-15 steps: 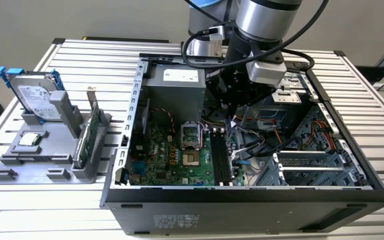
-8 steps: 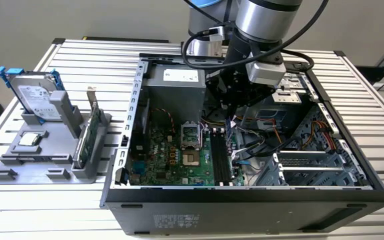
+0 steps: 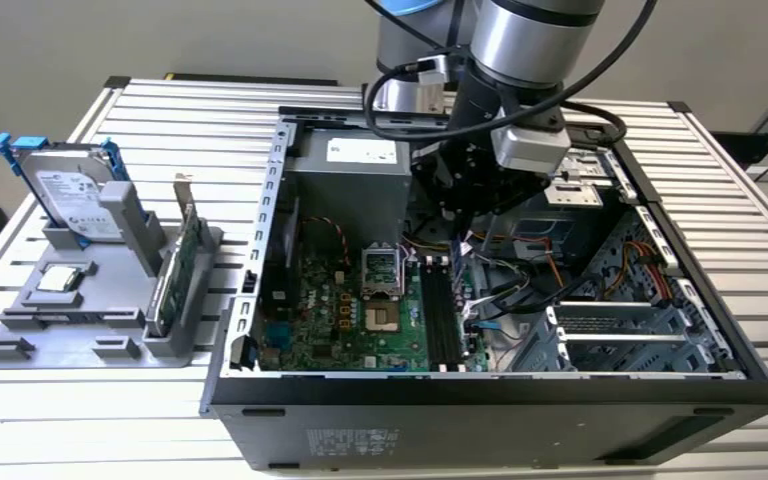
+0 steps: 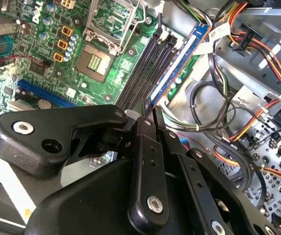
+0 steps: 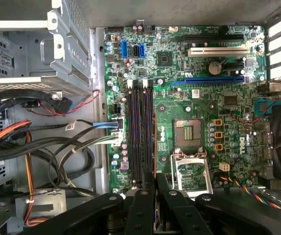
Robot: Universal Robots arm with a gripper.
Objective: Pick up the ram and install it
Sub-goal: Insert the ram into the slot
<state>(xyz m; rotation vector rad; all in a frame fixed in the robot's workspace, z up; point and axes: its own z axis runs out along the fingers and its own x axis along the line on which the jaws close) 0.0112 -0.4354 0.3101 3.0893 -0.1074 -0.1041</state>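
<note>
An open computer case (image 3: 491, 400) lies on a slatted metal table (image 3: 758, 220), its green motherboard (image 5: 199, 107) exposed. The arm reaches down into the case, and the gripper (image 4: 147, 115) hangs directly above the black memory slots (image 5: 140, 132). The ram (image 4: 182, 61), a thin blue stick, hangs on edge from the fingertips, above the slots; the second wrist view shows the fingers (image 4: 147, 147) drawn together at its near end. At the exterior view's left, a grey holder (image 3: 84, 320) carries a silver hard drive (image 3: 71, 190) and a green card (image 3: 184, 265).
</note>
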